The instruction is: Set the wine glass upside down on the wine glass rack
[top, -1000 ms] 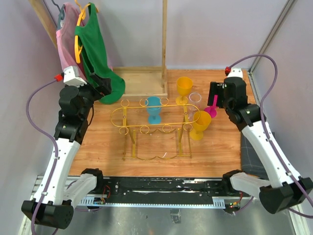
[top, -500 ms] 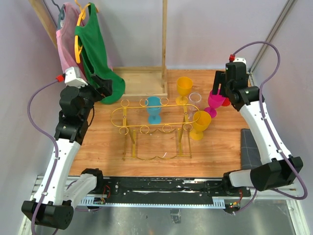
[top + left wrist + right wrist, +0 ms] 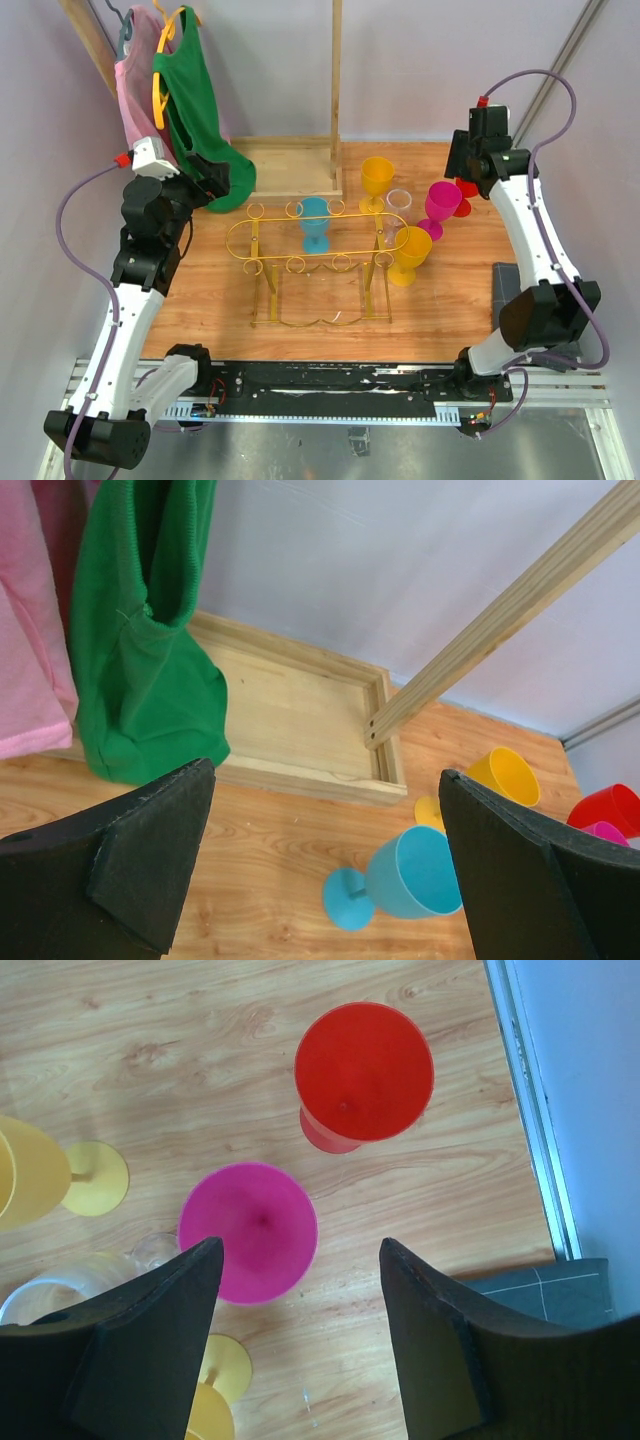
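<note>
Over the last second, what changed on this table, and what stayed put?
The right gripper swung back from over the magenta glass toward the far right corner, holding nothing. That glass, earlier mostly hidden behind it, now stands in plain view. The left gripper and rack stayed put.

The left arm (image 3: pixel 125 320) and right arm (image 3: pixel 530 230) have white links, black joints and a purple cable (image 3: pixel 62 215) with a red connector (image 3: pixel 120 158). The left gripper (image 3: pixel 325 770) and right gripper (image 3: pixel 300 1245) have black wedge fingers (image 3: pixel 150 870).

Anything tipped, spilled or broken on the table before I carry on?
Nothing stands out. The wine glass rack stands on its legs, and the teal glass, magenta glass and red glass are upright, with no spill visible.
</note>
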You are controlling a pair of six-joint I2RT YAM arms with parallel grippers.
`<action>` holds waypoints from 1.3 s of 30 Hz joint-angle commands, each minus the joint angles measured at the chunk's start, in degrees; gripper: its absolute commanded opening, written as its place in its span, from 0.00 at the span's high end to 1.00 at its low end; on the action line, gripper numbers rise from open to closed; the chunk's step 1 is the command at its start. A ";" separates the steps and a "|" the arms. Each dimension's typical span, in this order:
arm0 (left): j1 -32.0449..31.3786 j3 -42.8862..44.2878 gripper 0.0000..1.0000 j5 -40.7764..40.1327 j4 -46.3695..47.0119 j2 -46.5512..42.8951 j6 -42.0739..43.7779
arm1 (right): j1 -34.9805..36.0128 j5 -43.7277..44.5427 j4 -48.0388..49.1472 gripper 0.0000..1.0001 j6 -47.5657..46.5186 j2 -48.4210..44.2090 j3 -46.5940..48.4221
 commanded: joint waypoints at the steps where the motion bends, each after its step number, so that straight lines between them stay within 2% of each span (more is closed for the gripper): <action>1: -0.27 -0.69 0.01 0.76 0.77 0.07 0.18 | -1.01 0.04 -2.53 0.35 -1.00 3.37 3.34; 19: -0.27 -1.37 0.01 1.66 1.21 0.17 0.27 | -2.75 4.01 -8.05 0.46 -2.69 19.75 17.87; 39: -0.27 -1.40 0.01 2.08 1.87 0.85 0.31 | -4.88 0.97 -8.44 0.53 -2.80 29.81 23.26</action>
